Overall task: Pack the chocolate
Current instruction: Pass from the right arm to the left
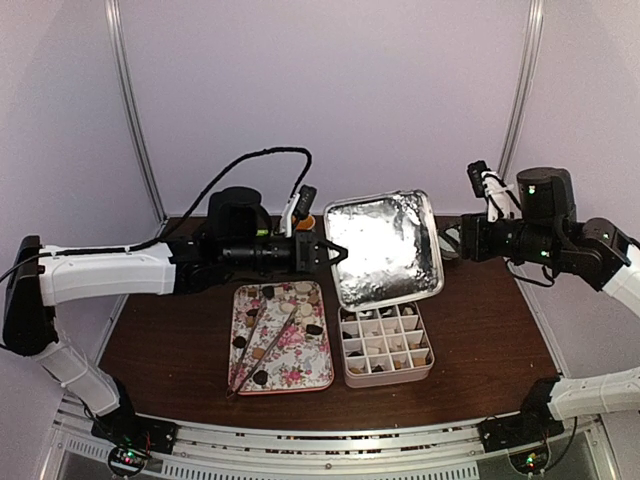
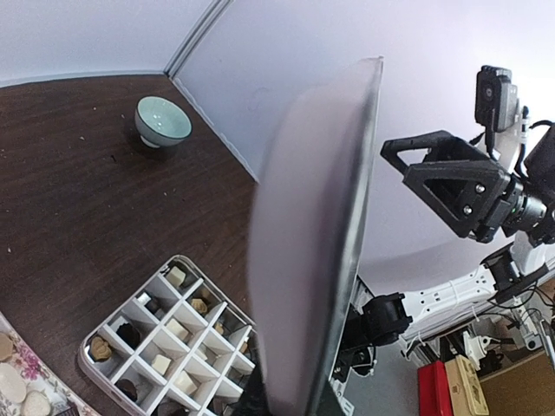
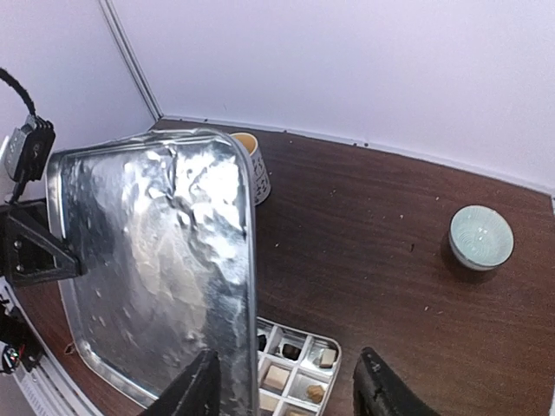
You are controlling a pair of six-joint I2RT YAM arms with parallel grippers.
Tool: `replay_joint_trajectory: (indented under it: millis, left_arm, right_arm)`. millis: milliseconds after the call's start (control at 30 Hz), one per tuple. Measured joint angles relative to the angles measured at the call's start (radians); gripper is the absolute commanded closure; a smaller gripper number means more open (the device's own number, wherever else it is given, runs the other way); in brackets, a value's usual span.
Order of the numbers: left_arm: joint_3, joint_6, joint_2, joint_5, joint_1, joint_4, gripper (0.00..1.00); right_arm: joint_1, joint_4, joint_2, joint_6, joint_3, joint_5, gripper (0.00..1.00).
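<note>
Lid [image 2: 321, 243] is hiding my left fingers [image 1: 333, 245] from their camera; box [image 3: 299, 362] below my right fingers [image 3: 386, 390] is running off-frame.

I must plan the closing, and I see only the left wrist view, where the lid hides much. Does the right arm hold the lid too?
Observer: No. The right gripper has its jaws open, not gripping the lid.
Operator: What stands beyond the lid?
Observer: A yellow cup, on the table near its far corner.
Operator: Where are the tongs?
Observer: On the floral tray, among loose chocolates.
</note>
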Motion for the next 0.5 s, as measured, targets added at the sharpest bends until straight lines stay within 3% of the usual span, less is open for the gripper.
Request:
replay_joint_trajectory:
  millis: [67, 167, 200, 500]
  left_arm:
    - [-0.007, -0.002, -0.031, -0.014, 0.0, -0.015, 0.94]
    - [-0.021, -0.003, -0.08, -0.037, 0.0, -0.041, 0.94]
    - [-0.024, -0.002, -0.097, -0.047, 0.0, -0.055, 0.94]
    - [-0.03, 0.011, -0.197, -0.127, 0.0, -0.212, 0.9]
  right_arm:
    - [0.0, 0.006, -0.026, -0.05, 0.0, 0.003, 0.37]
    - [0.0, 0.03, -0.068, -0.1, -0.01, 0.011, 0.05]
    - [0.0, 0.053, -0.087, -0.116, -0.022, 0.017, 0.01]
    - [0.002, 0.254, -0.302, -0.216, -0.157, 0.047, 0.0]
